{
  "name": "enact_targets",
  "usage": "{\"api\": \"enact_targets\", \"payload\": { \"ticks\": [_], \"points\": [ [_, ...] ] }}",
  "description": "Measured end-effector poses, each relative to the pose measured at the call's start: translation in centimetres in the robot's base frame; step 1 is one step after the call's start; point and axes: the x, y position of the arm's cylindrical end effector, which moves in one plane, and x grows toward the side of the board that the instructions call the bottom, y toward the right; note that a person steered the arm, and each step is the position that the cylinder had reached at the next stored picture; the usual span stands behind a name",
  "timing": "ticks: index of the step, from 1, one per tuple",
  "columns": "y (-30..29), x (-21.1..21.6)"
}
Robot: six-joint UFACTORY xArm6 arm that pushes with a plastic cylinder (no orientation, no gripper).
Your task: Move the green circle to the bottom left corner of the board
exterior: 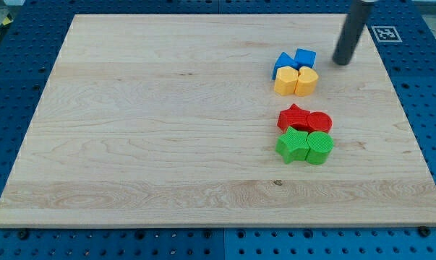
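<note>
While my tip (342,62) hovers jawless, holding nothing, the green circle (320,146) shows no long axis.

A single straight rod (351,32) is seen as the only part of the arm. It is dark grey to black, round in section and smooth, with a dull sheen down one side. No cables, screws or markings can be made out on it. My tip (343,63) is blunt, the same dark colour and about as wide as the shaft above it.
</note>
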Motion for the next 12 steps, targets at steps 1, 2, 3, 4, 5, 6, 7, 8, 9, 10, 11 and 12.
{"api": "enact_targets", "payload": {
  "ticks": [1,2,3,4,5,6,7,8,9,10,11,12],
  "points": [
    [2.9,3.4],
    [3.7,8.3],
    [3.7,12.6],
    [3.5,14.5],
    [2.2,14.5],
    [0.0,14.5],
    [-0.8,14.6],
    [-0.9,17.4],
    [-2.1,18.2],
    [-4.1,18.2],
    [-5.0,18.2],
    [-5.0,18.2]
  ]
}}
